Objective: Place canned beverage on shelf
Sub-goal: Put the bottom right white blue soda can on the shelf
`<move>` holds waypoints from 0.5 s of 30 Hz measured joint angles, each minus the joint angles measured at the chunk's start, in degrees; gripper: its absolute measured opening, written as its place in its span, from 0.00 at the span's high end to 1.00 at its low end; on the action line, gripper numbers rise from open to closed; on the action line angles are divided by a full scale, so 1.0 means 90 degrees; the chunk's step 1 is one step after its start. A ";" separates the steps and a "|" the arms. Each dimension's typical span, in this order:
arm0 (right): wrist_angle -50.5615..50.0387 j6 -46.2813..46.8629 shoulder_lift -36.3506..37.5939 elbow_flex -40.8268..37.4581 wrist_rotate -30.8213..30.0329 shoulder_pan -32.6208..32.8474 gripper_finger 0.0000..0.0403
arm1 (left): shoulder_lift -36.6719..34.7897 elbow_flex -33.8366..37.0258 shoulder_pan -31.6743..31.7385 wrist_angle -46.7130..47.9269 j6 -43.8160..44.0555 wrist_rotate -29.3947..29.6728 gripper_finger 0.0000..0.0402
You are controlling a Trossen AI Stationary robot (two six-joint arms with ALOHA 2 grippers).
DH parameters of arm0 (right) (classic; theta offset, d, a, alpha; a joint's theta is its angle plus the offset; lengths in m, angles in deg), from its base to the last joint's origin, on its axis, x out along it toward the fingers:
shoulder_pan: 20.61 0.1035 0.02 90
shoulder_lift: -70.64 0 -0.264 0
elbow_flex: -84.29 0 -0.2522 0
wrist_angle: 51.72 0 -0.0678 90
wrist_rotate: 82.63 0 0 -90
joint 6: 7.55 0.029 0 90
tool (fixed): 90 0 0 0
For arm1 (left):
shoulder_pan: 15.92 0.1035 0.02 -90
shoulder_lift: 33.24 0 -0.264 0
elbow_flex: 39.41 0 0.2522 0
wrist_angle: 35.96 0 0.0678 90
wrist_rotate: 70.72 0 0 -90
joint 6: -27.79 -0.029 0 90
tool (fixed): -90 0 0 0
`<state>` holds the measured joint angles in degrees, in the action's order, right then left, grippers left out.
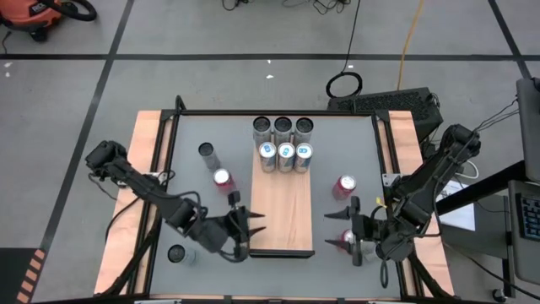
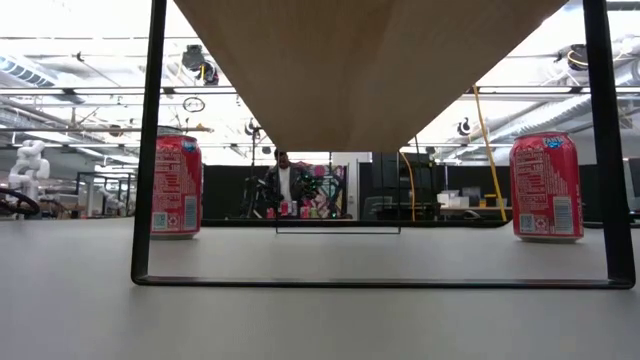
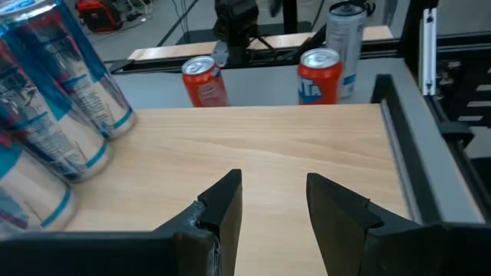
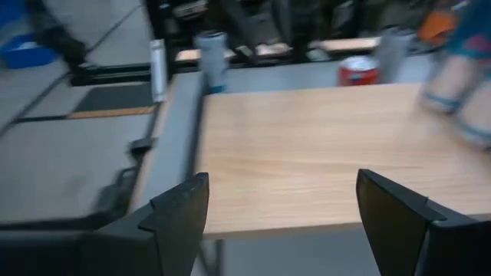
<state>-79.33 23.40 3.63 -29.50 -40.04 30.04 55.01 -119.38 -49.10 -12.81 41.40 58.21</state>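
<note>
— Where do the arms stand relative to the shelf (image 1: pixel 283 207)?

— The left gripper (image 1: pixel 251 225) hovers at the shelf's left edge, the right gripper (image 1: pixel 337 228) just off its right edge; both have parted fingers and hold nothing.

— And the next can?

— A red can (image 1: pixel 344 187) stands upright on the table beside the shelf's right edge, close to the right gripper, likely the nearer arm. Six cans (image 1: pixel 283 145) already fill the shelf's far end.

We count one long light-brown wood-grain shelf (image 1: pixel 283 211), six silver-and-blue cans (image 1: pixel 284 157) standing on it in two rows of three, three red cans (image 1: pixel 223 179) on the grey tabletop, three more silver cans (image 1: pixel 207 154) there, and two dark arms.
</note>
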 joint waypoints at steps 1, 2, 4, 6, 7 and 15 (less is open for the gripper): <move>-0.0018 0.0015 -0.0001 0.0085 0.0190 0.0000 0.33 | 0.0000 0.0000 -0.0087 0.0002 0.0083 0.0073 0.65; -0.0040 0.0032 0.0001 0.0192 0.0366 0.0000 0.33 | 0.0000 0.0000 -0.0164 0.0002 0.0127 0.0164 0.65; -0.0366 0.0171 0.0006 0.0485 0.0797 0.0000 0.33 | 0.0000 0.0000 -0.0306 -0.0012 0.0253 0.0313 0.65; -0.0983 0.0486 0.0006 0.0823 0.1244 0.0002 0.33 | 0.0000 0.0000 -0.0429 -0.0021 0.0324 0.0528 0.65; -0.1351 0.0695 -0.0004 0.0992 0.1390 0.0004 0.33 | 0.0000 0.0000 -0.0477 -0.0053 0.0341 0.0652 0.65; -0.3450 0.2070 -0.0178 0.1994 0.2552 0.0173 0.33 | 0.0000 -0.0002 -0.0671 -0.0168 0.0623 0.0884 0.65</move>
<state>-110.38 42.03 2.02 -11.55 -17.08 31.60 55.01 -119.40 -55.13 -14.33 47.01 66.16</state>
